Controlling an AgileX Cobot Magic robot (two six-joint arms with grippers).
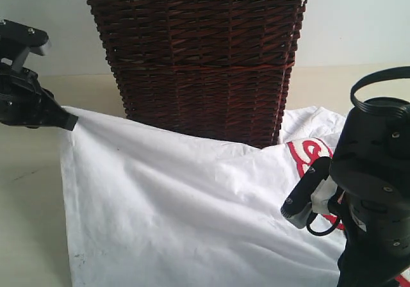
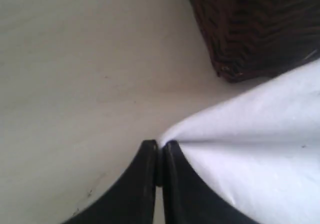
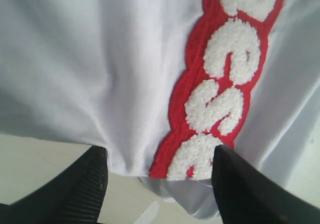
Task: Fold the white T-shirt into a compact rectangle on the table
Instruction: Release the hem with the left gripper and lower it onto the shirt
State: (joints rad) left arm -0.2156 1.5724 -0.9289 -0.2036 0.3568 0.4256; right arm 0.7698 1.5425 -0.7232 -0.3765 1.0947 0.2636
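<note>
White T-shirt (image 1: 192, 216) corner pinched by left pincer (image 2: 159, 145); right pincer (image 3: 159, 159) gaping.

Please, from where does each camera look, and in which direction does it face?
Exterior view: low over the table, facing the wicker basket and white T-shirt; left arm and right arm show.
Left wrist view: above the left gripper, shut on a shirt corner, table beneath.
Right wrist view: behind the right gripper, open around the shirt's red band.
Exterior and left wrist views share the basket.
</note>
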